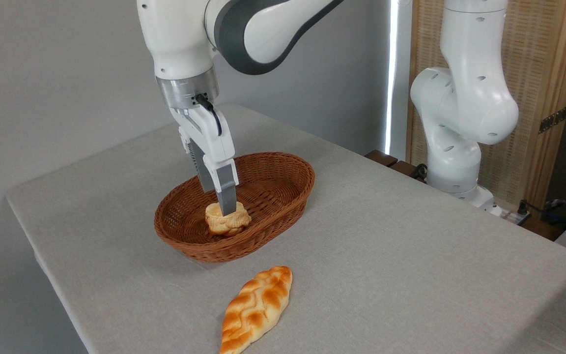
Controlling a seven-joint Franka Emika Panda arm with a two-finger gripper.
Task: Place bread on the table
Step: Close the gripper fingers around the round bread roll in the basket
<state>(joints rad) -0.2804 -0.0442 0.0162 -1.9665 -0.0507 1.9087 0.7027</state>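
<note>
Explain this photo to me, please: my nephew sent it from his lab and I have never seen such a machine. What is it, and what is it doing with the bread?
It is a white robot arm bolted beside a table, photographed by one fixed camera looking down from the front. At the arm's end is a gripper, two grey fingers that pinch things. It reaches down into a brown wicker basket, its open fingers just above a small round bun. From this angle the fingers line up, but they have not closed on the bun. The bun sits on the basket floor, not lifted. In front of the basket a long braided loaf lies on the grey tabletop, untouched.
</note>
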